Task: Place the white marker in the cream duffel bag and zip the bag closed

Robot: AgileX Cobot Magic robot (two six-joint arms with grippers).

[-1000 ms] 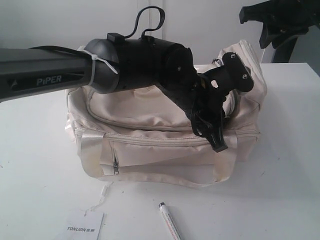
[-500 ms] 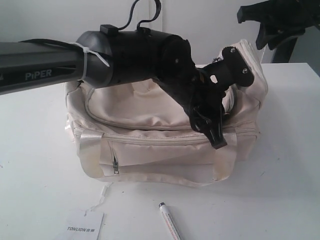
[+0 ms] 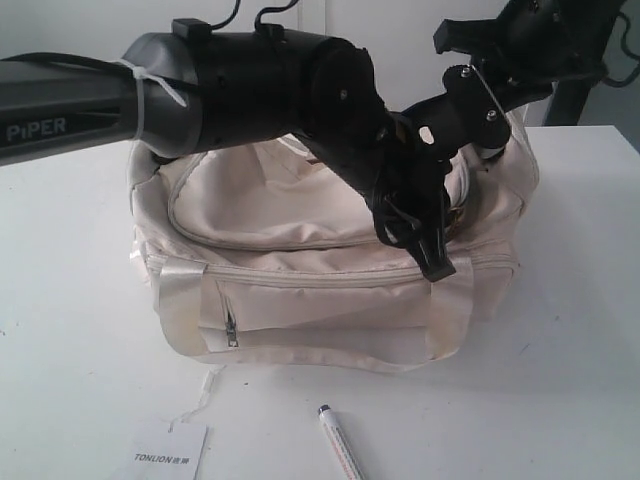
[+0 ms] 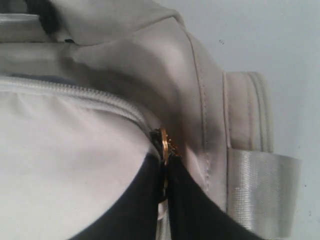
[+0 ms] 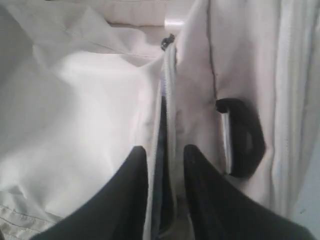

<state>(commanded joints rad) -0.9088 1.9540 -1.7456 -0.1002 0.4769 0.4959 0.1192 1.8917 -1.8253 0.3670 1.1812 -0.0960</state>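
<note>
The gold zipper pull is being pinched by the left tool, its 2 fingers closed together on it. The zipper seam of the cream duffel bag is being straddled by the right tool — whether it is clamping cannot be told. The white marker is lying on the worktop in front of the bag — ungripped.

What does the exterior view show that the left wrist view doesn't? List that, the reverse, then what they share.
Only the exterior view: the marker and the paper tag lying on the table, plus the left arm and right arm. Only the left wrist view: the gold zipper pull pinched between the left gripper's closed jaws. Both: the cream bag and its shiny strap.
</note>
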